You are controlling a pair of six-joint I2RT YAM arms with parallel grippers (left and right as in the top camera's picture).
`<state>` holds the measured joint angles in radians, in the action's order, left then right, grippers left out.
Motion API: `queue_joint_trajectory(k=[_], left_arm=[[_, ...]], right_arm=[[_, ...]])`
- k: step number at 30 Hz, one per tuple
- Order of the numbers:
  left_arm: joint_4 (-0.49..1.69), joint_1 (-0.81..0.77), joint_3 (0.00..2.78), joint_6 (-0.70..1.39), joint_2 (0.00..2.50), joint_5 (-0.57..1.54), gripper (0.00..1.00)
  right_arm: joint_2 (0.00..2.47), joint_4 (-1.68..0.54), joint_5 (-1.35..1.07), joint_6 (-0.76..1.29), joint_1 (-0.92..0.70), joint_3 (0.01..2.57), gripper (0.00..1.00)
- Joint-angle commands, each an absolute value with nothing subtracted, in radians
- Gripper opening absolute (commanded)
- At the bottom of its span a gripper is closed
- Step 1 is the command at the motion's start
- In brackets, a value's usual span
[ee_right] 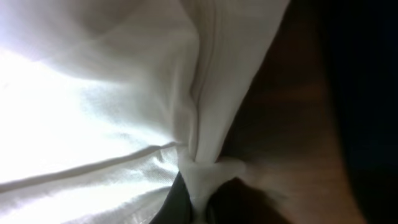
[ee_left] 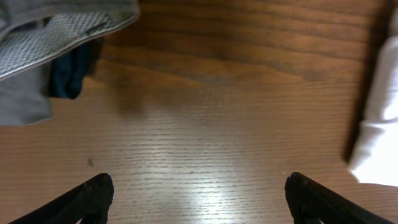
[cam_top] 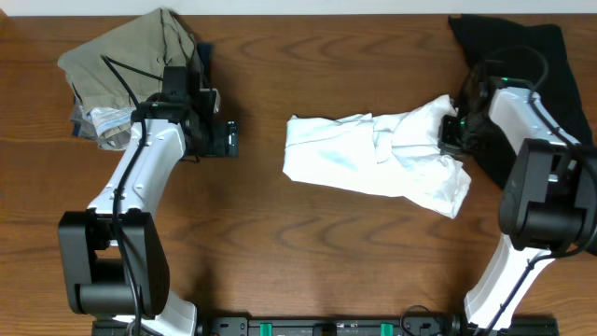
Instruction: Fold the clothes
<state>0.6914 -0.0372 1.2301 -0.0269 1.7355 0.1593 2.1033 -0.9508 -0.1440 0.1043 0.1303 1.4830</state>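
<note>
Pincers: the right pincer (cam_top: 451, 131) is closed on a bunched fold at the right edge of the shirt (cam_top: 364, 154), and its wrist view shows the cloth pinched into a narrow ridge between the tips. The left pincer (cam_top: 224, 138) is wide apart and empty, low over bare worktop (cam_top: 280, 252), left of the shirt and apart from it. Shirt: white, thin, soft and limp. It lies mid-worktop toward the right as a rumpled oblong heap, creased and partly doubled over itself, with neither sleeve nor collar plainly made out. Black garment (cam_top: 522, 47): matte, spread at the far right corner behind the right arm. Olive garment (cam_top: 131, 56): heaped at far left, with a grey mesh cloth (ee_left: 50, 37) at its near edge. Worktop: brown wood grain, smooth, with a slight sheen. Step in hand, as judged: folding the shirt, already a long strip, shorter, with one side gripped. Next move, as judged: the right pincer carries its end leftward over the shirt, then lets go. Thin fabric may slip or leave a layer behind, so a pinch through all the layers and an even carry are called for.
</note>
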Motion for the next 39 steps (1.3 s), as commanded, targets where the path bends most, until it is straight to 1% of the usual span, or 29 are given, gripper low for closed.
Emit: queue_joint_trajectory(k=[1, 7, 14, 17, 23, 28, 32, 33, 35, 36, 37, 38, 39], left_arm=[[0.699, -0.034, 1.250, -0.036, 1.719, 0.114, 0.89], [0.699, -0.034, 1.250, -0.036, 1.719, 0.114, 0.89], [0.695, -0.034, 1.250, -0.037, 1.719, 0.114, 0.89], [0.693, -0.034, 1.250, -0.037, 1.719, 0.110, 0.89], [0.694, -0.032, 1.250, -0.041, 1.719, 0.110, 0.89], [0.694, -0.029, 1.249, -0.041, 1.719, 0.110, 0.89], [0.695, -0.029, 1.249, -0.041, 1.719, 0.110, 0.89], [0.695, -0.029, 1.249, -0.041, 1.719, 0.110, 0.89], [0.695, -0.029, 1.249, -0.041, 1.719, 0.110, 0.89], [0.694, -0.029, 1.249, -0.041, 1.719, 0.110, 0.89], [0.694, -0.029, 1.249, -0.041, 1.719, 0.103, 0.89], [0.694, -0.029, 1.249, -0.040, 1.719, 0.091, 0.89], [0.695, -0.028, 1.249, -0.040, 1.719, 0.084, 0.89]], right_arm=[[2.040, -0.981, -0.197, 0.043, 0.130, 1.538, 0.01], [1.919, -1.055, -0.308, 0.009, 0.079, 1.607, 0.01], [1.814, -1.048, -0.330, 0.042, -0.128, 1.642, 0.01], [1.813, -0.986, -0.330, 0.079, -0.239, 1.642, 0.01], [1.834, -0.855, -0.329, 0.135, -0.403, 1.642, 0.01], [1.872, -0.805, -0.326, 0.142, -0.508, 1.642, 0.01], [1.926, -0.791, -0.326, 0.142, -0.554, 1.642, 0.01], [1.941, -0.785, -0.334, 0.142, -0.563, 1.642, 0.04], [1.972, -0.772, -0.377, 0.141, -0.579, 1.642, 0.21], [1.983, -0.769, -0.392, 0.139, -0.585, 1.642, 0.25], [1.990, -0.769, -0.403, 0.125, -0.591, 1.642, 0.34], [1.992, -0.772, -0.410, 0.114, -0.596, 1.642, 0.37], [1.992, -0.775, -0.420, 0.105, -0.598, 1.642, 0.38]])
